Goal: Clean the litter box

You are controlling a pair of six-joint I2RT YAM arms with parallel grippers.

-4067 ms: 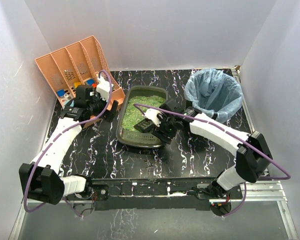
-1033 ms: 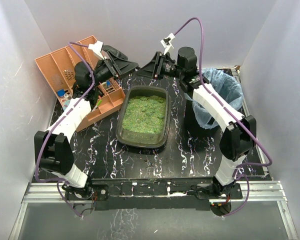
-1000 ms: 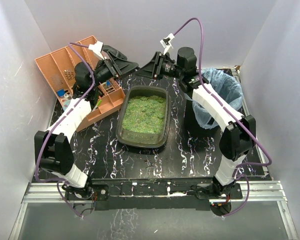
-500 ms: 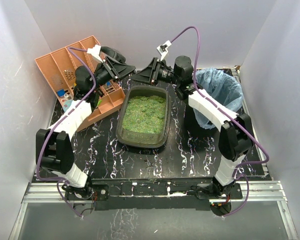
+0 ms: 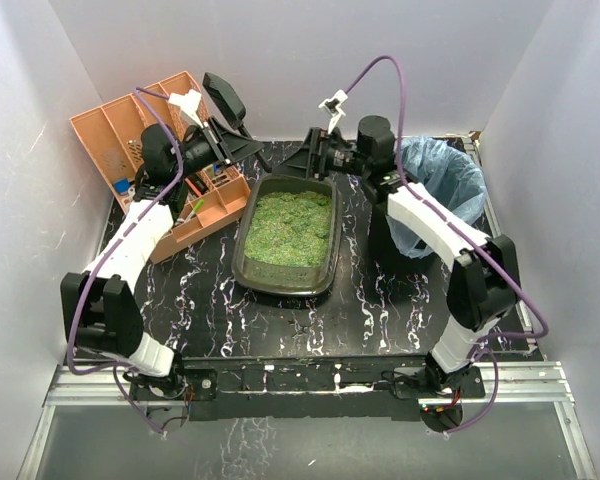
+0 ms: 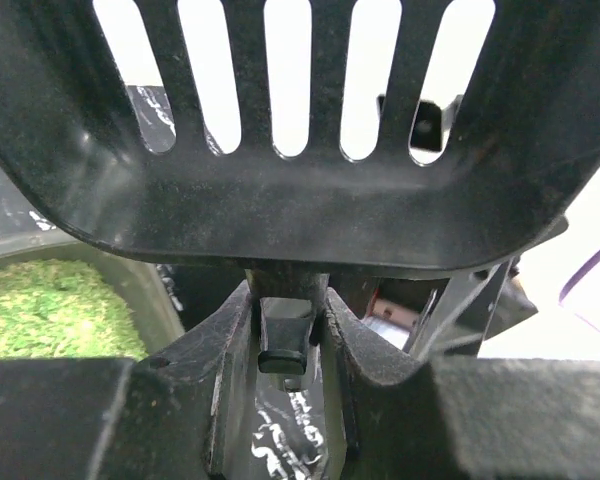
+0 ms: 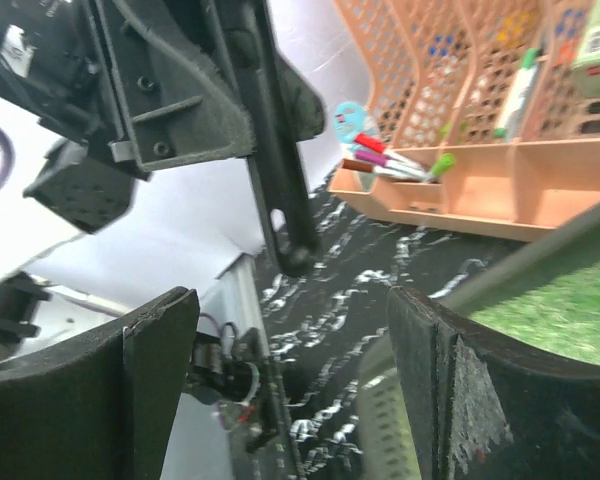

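From above, my left gripper [image 5: 235,148] had clamped the scoop [image 5: 223,98] at upper centre. Seconds earlier my right gripper [image 5: 315,155] had held it down in the litter box [image 5: 280,289], which sat mid-frame, unmoved. My left wrist showed the scoop's handle pinched between my fingers [image 6: 230,340]. My right wrist showed spread, empty jaws. The handover looked complete, so scooping could follow.

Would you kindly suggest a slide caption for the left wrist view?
Left gripper gripping a black slotted scoop by its handle; litter box at lower left.
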